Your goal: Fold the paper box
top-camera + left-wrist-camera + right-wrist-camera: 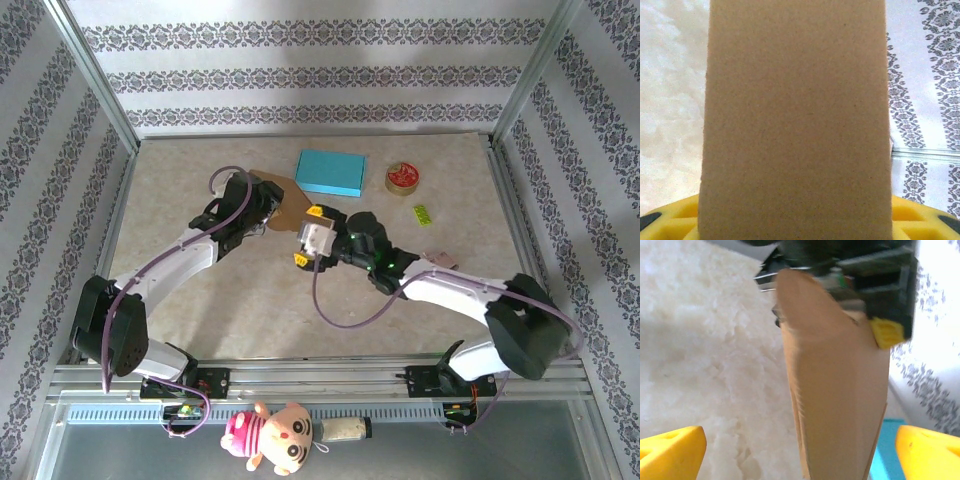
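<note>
Folding incomplete: paper box point(288, 205) looks part-formed, clamped in left gripper point(265, 208); right gripper point(307, 236), at its 5 o'clock, spread wide, empty.

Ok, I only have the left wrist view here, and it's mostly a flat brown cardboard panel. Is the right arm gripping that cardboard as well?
Observer: No. The right gripper straddles the brown cardboard box, with its yellow fingers spread wide and clear of both faces.
Operator: So what holds the box up?
Observer: The left gripper grips it from the opposite side. The right wrist camera shows that gripper's black body and a yellow pad against the far end of the cardboard.
Operator: Anything beyond the box?
Observer: A light blue rectangular box lies flat just past it, toward the back wall.
</note>
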`<state>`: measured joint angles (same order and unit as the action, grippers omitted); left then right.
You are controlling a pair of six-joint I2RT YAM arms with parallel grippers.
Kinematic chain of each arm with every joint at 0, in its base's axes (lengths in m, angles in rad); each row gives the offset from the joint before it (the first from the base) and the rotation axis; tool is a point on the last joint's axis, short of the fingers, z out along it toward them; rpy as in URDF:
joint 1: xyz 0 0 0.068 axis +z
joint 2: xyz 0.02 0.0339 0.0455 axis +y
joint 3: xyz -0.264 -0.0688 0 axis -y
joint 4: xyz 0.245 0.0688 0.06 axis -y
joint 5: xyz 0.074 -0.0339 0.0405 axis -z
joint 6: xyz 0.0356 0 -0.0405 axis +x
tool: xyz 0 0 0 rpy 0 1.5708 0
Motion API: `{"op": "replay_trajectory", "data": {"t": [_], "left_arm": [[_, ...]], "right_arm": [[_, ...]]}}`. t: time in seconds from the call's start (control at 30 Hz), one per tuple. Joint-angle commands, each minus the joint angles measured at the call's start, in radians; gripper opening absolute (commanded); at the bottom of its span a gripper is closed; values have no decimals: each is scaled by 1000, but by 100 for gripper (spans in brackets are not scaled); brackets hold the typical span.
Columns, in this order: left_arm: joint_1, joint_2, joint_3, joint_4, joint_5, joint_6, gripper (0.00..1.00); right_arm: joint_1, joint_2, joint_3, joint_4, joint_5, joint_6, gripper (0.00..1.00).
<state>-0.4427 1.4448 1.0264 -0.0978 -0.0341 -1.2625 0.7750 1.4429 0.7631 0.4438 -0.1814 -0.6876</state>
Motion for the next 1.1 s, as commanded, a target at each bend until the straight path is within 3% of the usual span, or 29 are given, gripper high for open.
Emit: {"op": "replay_trajectory", "data": {"t": [0.0,0.1,0.33,0.47,0.57,0.73,0.9,1.07], "left_arm": [[11,-41,-6,17,1,-45,40],[16,-53,-16,13,0,-51,39],[24,-91,-32,5,-9,-61,39],[31,-108,-44,5,-6,-77,39],[38,-119,-58,21,32,-94,40],[49,-136,-84,57,61,-127,40],[56,-142,-81,64,71,-121,54],[63,-145,-72,108,105,-49,68]], "right_arm": [[18,86,42,179,184,-230,97],[10,179,64,326,267,-252,98],[2,307,126,384,253,-263,94],[4,338,133,413,256,-278,84],[3,344,120,418,251,-293,70],[3,346,95,439,247,-301,60],[1,325,78,437,242,-297,50],[-7,295,55,422,241,-292,47]]}}
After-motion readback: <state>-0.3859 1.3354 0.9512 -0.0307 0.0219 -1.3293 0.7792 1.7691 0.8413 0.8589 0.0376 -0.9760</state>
